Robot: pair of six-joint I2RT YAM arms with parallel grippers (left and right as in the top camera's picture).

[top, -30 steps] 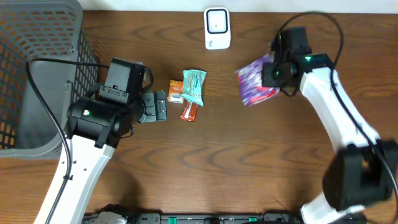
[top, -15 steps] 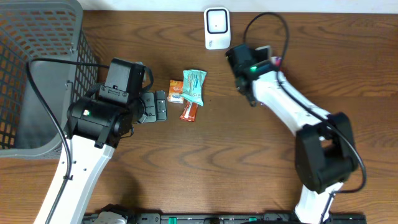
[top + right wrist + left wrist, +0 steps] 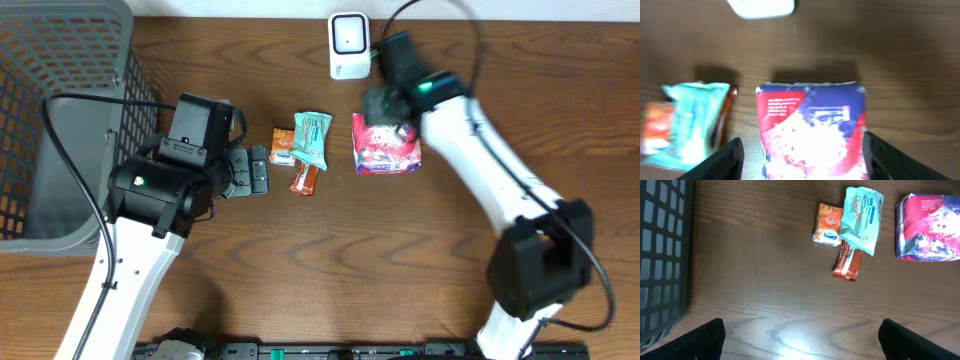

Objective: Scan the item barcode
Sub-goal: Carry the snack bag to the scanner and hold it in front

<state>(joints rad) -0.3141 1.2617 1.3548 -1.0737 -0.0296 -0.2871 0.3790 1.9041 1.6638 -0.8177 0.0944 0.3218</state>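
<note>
From my station I see the red and purple packet (image 3: 386, 150) lying flat on the worktop (image 3: 420, 260), a little in front of the white scanner (image 3: 349, 45) and to the right of the other small goods. The right tool (image 3: 385, 108) hangs over the far edge of this packet, between the packet and the scanner.

In the right wrist view its two fingers (image 3: 727, 160) stand wide apart, one at each side of the packet (image 3: 810, 130). The gap between them is narrower than the packet itself. The left finger is clear of it. For the right finger I cannot tell if it touches the edge. The picture is blurred, so I cannot read any barcode on the packet.

The left tool (image 3: 245, 172) is well apart from the packet, at the other side of the small goods, and its fingers (image 3: 705, 340) are spread to the full. Between the two tools lie a teal packet (image 3: 312, 138), an orange packet (image 3: 284, 147) just beside it, and a brown bar (image 3: 305, 178) that is partly under the teal one. A grey basket (image 3: 60, 120) stands at the far left of the worktop.
</note>
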